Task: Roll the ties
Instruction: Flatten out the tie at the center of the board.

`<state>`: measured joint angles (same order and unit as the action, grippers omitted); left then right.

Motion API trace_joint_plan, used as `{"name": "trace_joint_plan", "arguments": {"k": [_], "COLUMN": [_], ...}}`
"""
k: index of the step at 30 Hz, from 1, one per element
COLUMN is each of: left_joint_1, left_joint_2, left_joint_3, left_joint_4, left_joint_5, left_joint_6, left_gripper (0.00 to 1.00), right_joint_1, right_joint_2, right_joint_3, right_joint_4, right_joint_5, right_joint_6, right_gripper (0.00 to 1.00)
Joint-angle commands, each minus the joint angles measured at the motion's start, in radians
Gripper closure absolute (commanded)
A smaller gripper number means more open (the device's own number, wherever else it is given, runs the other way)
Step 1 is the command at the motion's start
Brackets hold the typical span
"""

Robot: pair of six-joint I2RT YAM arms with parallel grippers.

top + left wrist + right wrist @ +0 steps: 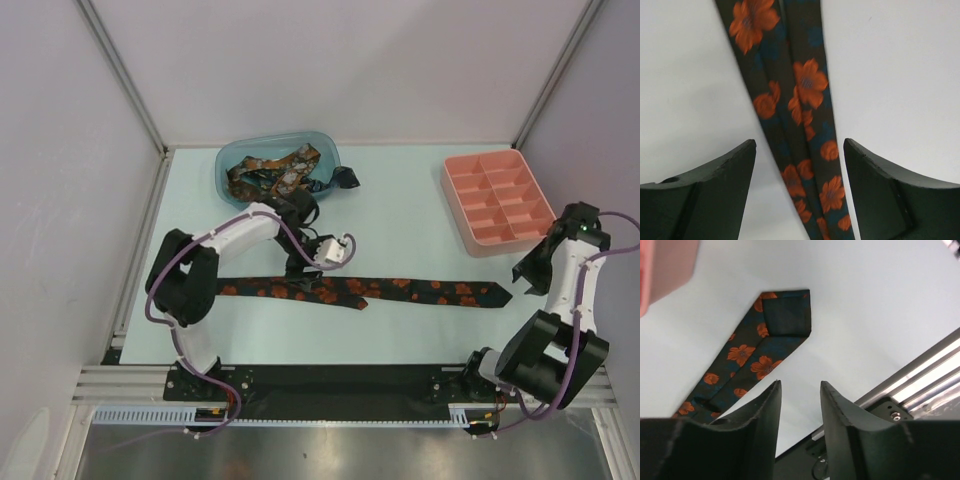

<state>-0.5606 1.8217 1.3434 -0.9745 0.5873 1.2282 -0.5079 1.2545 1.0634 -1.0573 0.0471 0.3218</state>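
One tie [400, 291], dark with orange flowers, lies flat across the table from left to right, folded over on itself near the middle. My left gripper [299, 272] hovers open just above its left part; in the left wrist view the tie [805, 100] runs between the spread fingers [800, 147], untouched. My right gripper [526, 276] is open and empty just right of the tie's wide end. In the right wrist view that end [765, 335] lies ahead of the gripper [800, 384], its tip flat with the dark lining showing. Several more ties [270, 172] are piled in a blue bin.
The blue bin [328, 146] stands at the back centre-left, with one dark tie [340, 180] hanging over its rim. A pink compartment tray [497, 200] stands at the back right; its corner shows in the right wrist view [665, 265]. The metal rail [920, 385] marks the near edge.
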Motion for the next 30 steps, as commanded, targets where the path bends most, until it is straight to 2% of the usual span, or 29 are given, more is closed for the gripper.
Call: {"name": "trace_joint_plan", "arguments": {"k": [1,5,10,14,20,26,30], "left_joint_1": [-0.087,-0.178,-0.237,-0.269,-0.289,-0.289,-0.289], "left_joint_2": [-0.001,-0.013,0.01,0.022,0.041,-0.039,-0.039], "left_joint_3": [-0.018,-0.059,-0.09,-0.148,-0.165,-0.196,-0.19], "left_joint_4": [0.04,0.17,0.197,0.236,0.309,0.303,0.296], "left_joint_5": [0.08,0.053,0.02,-0.044,-0.144,-0.113,-0.122], "left_joint_6": [-0.019,-0.085,-0.09,-0.076,-0.122,-0.098,-0.096], "left_gripper": [0.25,0.32,0.38,0.43,0.48,0.53,0.53], "right_joint_1": [-0.037,-0.04,-0.018,-0.038,-0.034,-0.029,-0.018], "right_joint_2": [0.025,0.028,0.062,0.065,0.048,0.034,0.037], "right_joint_3": [0.136,0.168,0.124,0.101,0.084,0.089,0.087], "right_joint_4": [-0.004,0.013,-0.006,-0.003,0.025,0.016,0.017], "right_joint_5": [-0.144,-0.444,-0.46,-0.48,-0.535,-0.552,-0.555], "right_joint_6": [-0.179,-0.413,-0.579,-0.622,-0.596,-0.604,-0.607], "right_gripper": [0.56,0.53,0.51,0.52,0.5,0.49,0.47]}}
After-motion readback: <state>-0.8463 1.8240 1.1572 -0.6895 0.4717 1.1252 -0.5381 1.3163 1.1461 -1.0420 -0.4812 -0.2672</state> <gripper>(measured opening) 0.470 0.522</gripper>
